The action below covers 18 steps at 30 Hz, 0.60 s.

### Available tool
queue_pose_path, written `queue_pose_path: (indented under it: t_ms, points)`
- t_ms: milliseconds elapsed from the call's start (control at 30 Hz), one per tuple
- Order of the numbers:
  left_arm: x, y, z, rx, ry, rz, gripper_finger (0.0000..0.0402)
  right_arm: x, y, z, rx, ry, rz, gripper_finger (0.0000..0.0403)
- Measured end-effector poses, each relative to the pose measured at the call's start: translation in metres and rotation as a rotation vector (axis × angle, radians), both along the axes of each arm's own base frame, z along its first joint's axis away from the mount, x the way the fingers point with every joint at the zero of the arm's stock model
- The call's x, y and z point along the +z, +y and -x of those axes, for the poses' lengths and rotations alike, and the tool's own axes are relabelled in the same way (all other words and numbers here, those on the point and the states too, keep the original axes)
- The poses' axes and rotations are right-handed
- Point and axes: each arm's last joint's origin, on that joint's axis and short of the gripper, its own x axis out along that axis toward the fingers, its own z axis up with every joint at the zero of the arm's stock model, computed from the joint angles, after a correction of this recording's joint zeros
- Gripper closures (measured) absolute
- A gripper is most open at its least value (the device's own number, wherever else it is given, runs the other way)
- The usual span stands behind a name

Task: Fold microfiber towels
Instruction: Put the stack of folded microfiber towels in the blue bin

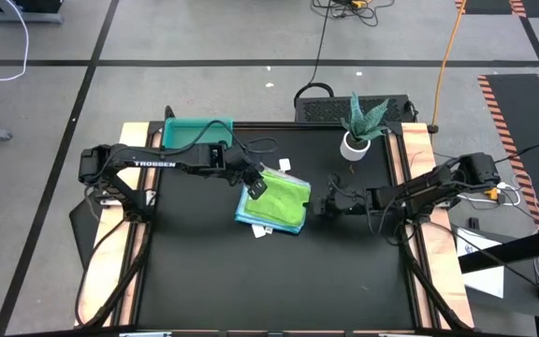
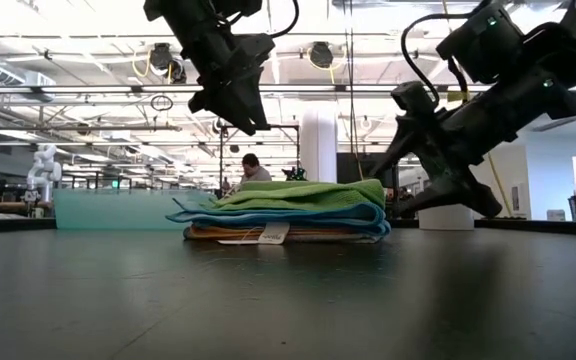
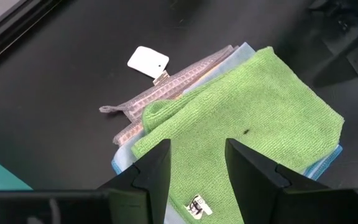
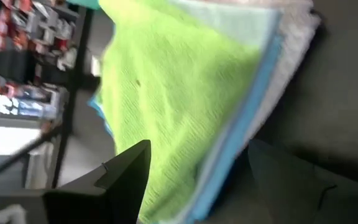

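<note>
A stack of folded microfiber towels [image 1: 272,204] lies on the black table, the green towel [image 3: 247,118] on top, with blue, pale and orange layers below [image 2: 288,222]. A white tag [image 3: 148,61] sticks out on the far side. My left gripper [image 1: 255,185] hovers open above the stack's left edge, touching nothing. My right gripper [image 1: 328,206] is open just right of the stack, raised off the table [image 2: 438,190]. The green towel fills the right wrist view [image 4: 179,99].
A teal tray [image 1: 195,133] stands at the table's far left. A potted plant in a white pot [image 1: 358,131] stands at the far right. Wooden side rails [image 1: 417,178] border the table. People sit in the room beyond the table [image 2: 251,168].
</note>
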Motion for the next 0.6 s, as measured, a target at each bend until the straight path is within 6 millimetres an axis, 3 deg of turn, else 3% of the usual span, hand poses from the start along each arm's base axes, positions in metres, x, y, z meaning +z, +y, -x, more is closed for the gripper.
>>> queue_pose_path:
  t_ms: [133, 600]
  points:
    - [0.0, 0.001, 0.0, -0.007, 0.002, -0.007, 0.0248, 0.0, -0.004, -0.003, -0.018, -0.025, -0.001, 0.0137]
    - [0.0, 0.002, 0.0, -0.006, 0.006, -0.025, 0.0248, -0.03, -0.005, -0.023, -0.034, -0.083, -0.076, 0.0138]
